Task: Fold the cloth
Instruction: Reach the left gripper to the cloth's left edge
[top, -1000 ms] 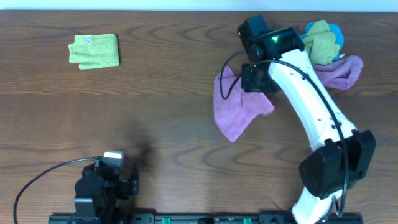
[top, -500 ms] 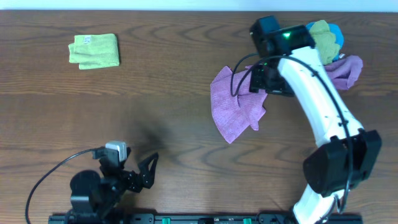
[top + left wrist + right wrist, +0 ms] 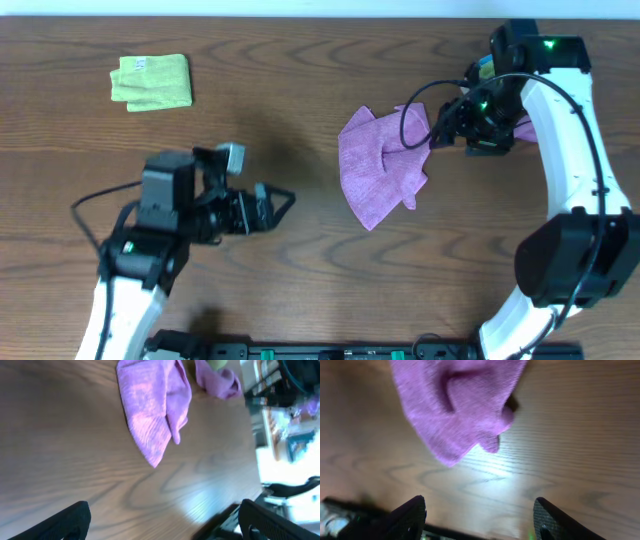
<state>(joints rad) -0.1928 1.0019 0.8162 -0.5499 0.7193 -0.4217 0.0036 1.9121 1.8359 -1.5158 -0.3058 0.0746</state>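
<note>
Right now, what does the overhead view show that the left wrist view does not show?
Only overhead: the green cloth, folded, and the body of the left arm. Only left wrist: the blurred room beyond the edge of the table. Both: the purple cloth lying rumpled on the table, and the left gripper, open and apart from it.
</note>
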